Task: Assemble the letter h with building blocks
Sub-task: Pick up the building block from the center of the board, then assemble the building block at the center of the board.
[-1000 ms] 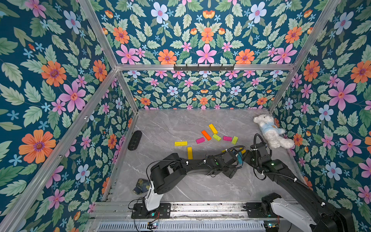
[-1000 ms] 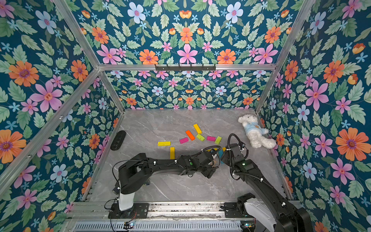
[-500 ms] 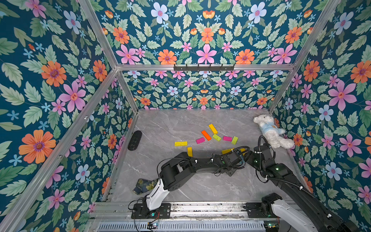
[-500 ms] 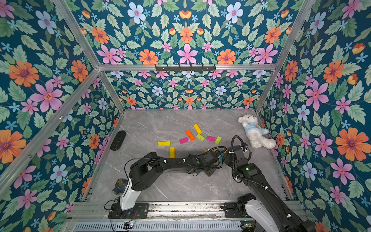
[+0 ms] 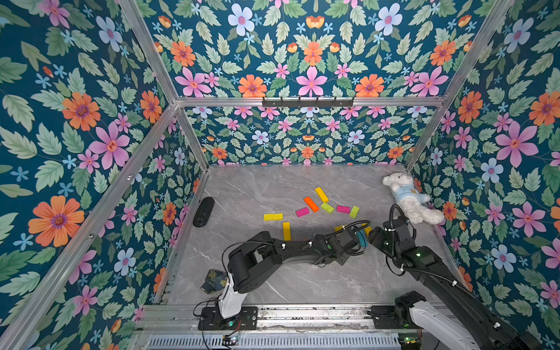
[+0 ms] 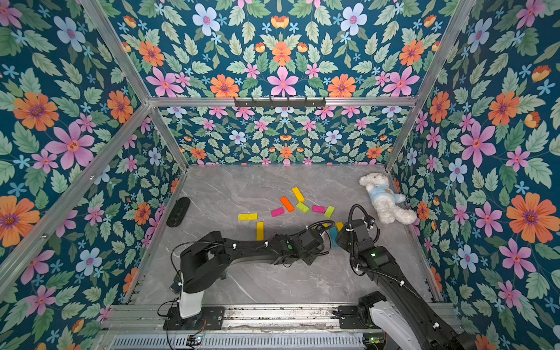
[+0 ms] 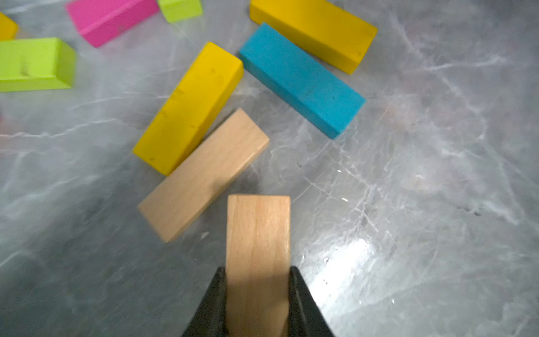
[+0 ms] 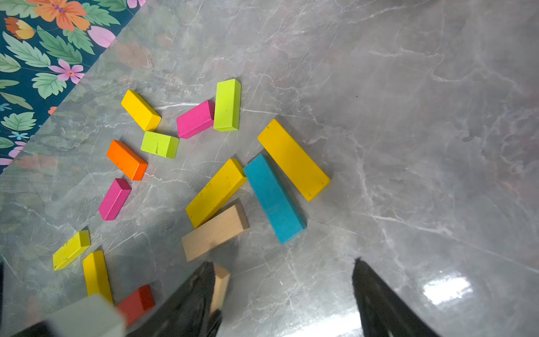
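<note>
In the left wrist view my left gripper point(image 7: 258, 270) is shut on a plain wood block point(image 7: 258, 233), held end-on just above the grey table. Just beyond it lie another plain wood block point(image 7: 204, 175), a yellow block point(image 7: 189, 108), a blue block point(image 7: 302, 80) and a second yellow block point(image 7: 313, 33). My right gripper point(image 8: 283, 262) stands open over bare table, close beside the held block point(image 8: 220, 284). In both top views the two grippers meet near the blue block point(image 5: 361, 238). More building blocks lie farther back: yellow point(image 5: 272, 216), orange point(image 5: 311, 204), magenta point(image 5: 302, 211), lime point(image 5: 354, 211).
A white plush bear point(image 5: 409, 198) lies against the right wall. A black oval object point(image 5: 203, 211) sits by the left wall, and a floral pouch point(image 5: 213, 281) lies beside the left arm's base. Flowered walls enclose the table on three sides.
My left gripper's jaws have closed on the plain wood block. The right gripper has stayed open and shifted only slightly.
</note>
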